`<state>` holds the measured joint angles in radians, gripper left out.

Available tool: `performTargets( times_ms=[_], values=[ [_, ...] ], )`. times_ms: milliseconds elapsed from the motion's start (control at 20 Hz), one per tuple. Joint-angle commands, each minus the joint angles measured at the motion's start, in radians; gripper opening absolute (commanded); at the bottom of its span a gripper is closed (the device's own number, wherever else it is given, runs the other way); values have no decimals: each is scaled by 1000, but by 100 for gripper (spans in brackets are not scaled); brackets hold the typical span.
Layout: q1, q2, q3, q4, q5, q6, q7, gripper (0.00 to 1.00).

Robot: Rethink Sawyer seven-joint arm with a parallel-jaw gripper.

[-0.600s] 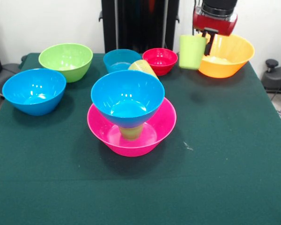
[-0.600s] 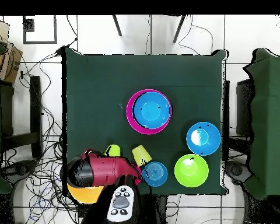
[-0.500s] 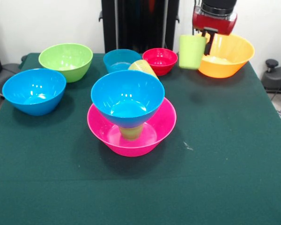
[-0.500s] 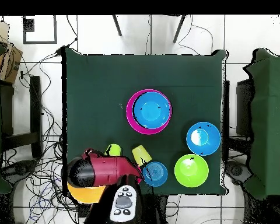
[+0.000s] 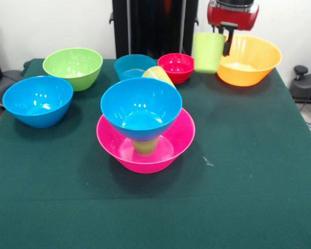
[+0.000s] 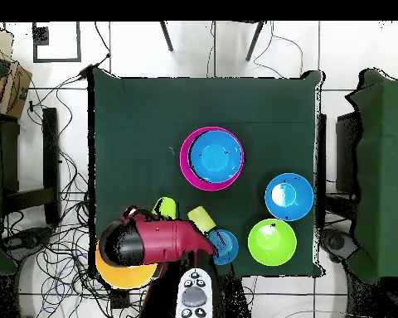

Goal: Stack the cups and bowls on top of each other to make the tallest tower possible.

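A translucent lime-green plastic cup (image 5: 208, 52) hangs clear of the table at the upper right of the front view, clamped by its rim in the red-and-black gripper (image 5: 220, 41), one dark finger (image 5: 229, 44) showing against the cup's right side. The next move, by the look of it, is to carry the cup to the tower (image 5: 143, 127) at centre frame, where a glossy blue plastic bowl (image 5: 141, 110) sits on a green tumbler (image 5: 145, 146) inside the wide pink plastic bowl (image 5: 172, 148). The cup should travel level, arrive squarely over the blue bowl's middle and come down slowly, since a sideways nudge could tip a bowl balanced on so narrow a support. The arm enters from the top edge, its wrist pointing down, just in front of the large orange plastic bowl (image 5: 254, 59). In the overhead view the arm's red body (image 6: 157, 241) lies across the lower left of the dark green cloth-covered table (image 6: 136, 132), covering most of the orange bowl.
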<state>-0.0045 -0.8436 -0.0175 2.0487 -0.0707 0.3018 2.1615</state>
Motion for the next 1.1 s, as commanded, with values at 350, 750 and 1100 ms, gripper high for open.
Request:
performTargets(
  times_ms=[350, 750, 1100],
  values=[
    [32, -82, 129, -42, -4, 293, -11, 0],
    [-34, 17, 128, -182, -101, 300, -103, 0],
    [-81, 84, 162, -257, -127, 305, -130, 0]
  ],
)
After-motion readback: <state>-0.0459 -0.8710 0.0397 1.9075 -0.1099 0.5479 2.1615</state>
